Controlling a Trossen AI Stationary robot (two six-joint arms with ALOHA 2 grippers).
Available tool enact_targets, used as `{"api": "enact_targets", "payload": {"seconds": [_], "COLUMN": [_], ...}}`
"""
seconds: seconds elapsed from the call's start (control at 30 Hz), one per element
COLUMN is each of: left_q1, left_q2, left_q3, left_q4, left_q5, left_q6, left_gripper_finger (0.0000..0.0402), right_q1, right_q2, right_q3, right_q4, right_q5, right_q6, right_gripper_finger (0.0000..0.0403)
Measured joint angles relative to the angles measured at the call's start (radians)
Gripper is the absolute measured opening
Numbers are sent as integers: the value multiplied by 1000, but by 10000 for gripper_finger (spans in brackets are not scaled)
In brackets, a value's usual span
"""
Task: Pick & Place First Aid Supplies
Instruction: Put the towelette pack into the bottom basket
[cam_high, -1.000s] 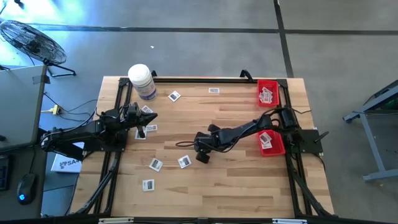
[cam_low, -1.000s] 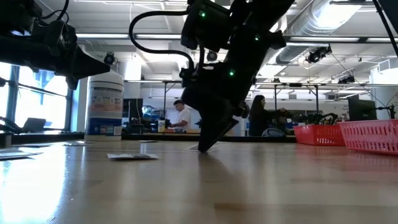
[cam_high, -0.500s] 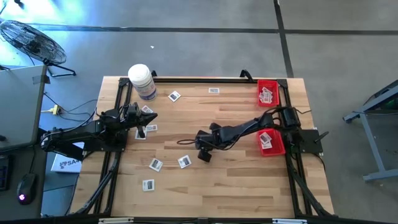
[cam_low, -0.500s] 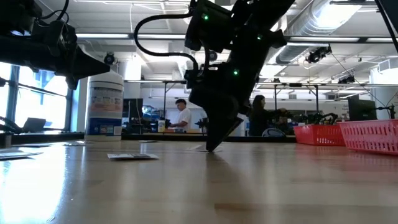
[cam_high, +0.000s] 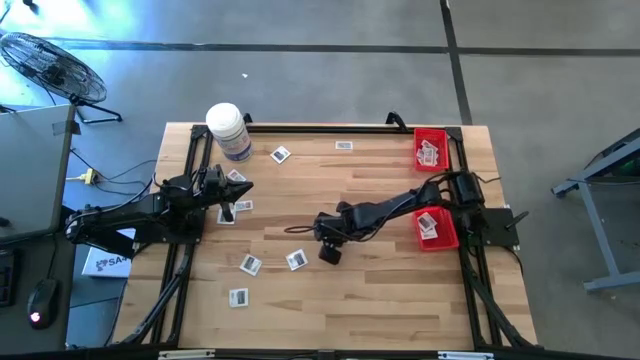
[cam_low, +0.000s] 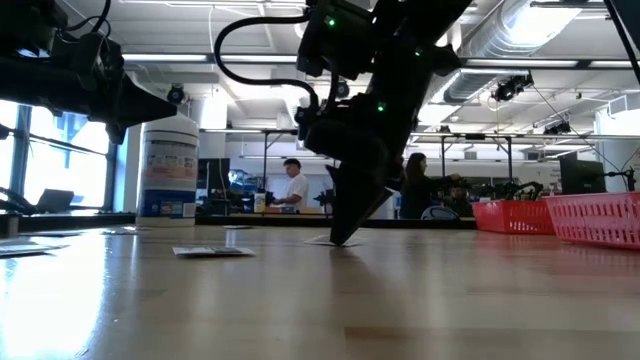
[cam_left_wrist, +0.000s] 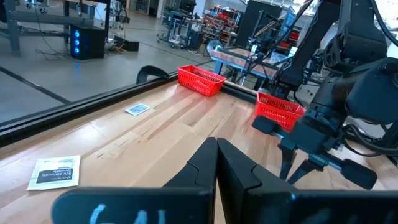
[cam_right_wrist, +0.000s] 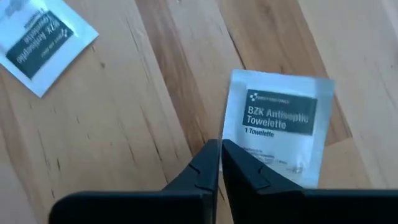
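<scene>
Small white square packets lie flat on the wooden table. My right gripper (cam_high: 326, 254) is shut, with its tips low at the table beside one packet (cam_high: 296, 260), seen close in the right wrist view (cam_right_wrist: 277, 124) and as a thin white edge in the low view (cam_low: 320, 240). A second packet (cam_right_wrist: 40, 40) lies farther toward the table's left. My left gripper (cam_high: 238, 192) is shut and waits above the table's left side, its fingers closed together in the left wrist view (cam_left_wrist: 216, 149), with packets (cam_high: 243, 206) beneath it. My right gripper comes down slanting from the table's right. Its shut fingertips (cam_right_wrist: 211, 149) stand at the packet's edge (cam_right_wrist: 231, 140), which lies flat on the table. Whether they touch it, I cannot tell.
A big white jar (cam_high: 228, 130) stands at the far left. Two red bins (cam_high: 431, 148) (cam_high: 437, 228) holding packets sit at the right edge. More packets lie near the far edge (cam_high: 281, 154) (cam_high: 344, 146) and near the near edge (cam_high: 238, 297).
My right gripper has shifted a little toward the table's right while staying low at the table. In the low view the packet's white edge now shows beside its tips. The packets have stayed in place.
</scene>
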Motion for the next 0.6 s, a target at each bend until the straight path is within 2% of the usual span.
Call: {"api": "enact_targets", "payload": {"seconds": [0.23, 0.37, 0.6], "left_q1": [0, 0, 0], "left_q2": [0, 0, 0], "left_q3": [0, 0, 0], "left_q4": [0, 0, 0], "left_q5": [0, 0, 0], "left_q6": [0, 0, 0], "left_gripper_finger": [1, 1, 1], "right_q1": [7, -5, -41], "right_q2": [-2, -3, 9], "right_q3": [50, 58, 28], "right_q4": [-112, -122, -125], "right_q5": [9, -27, -61], "right_q6": [-48, -116, -217], "right_gripper_finger": [67, 96, 119]}}
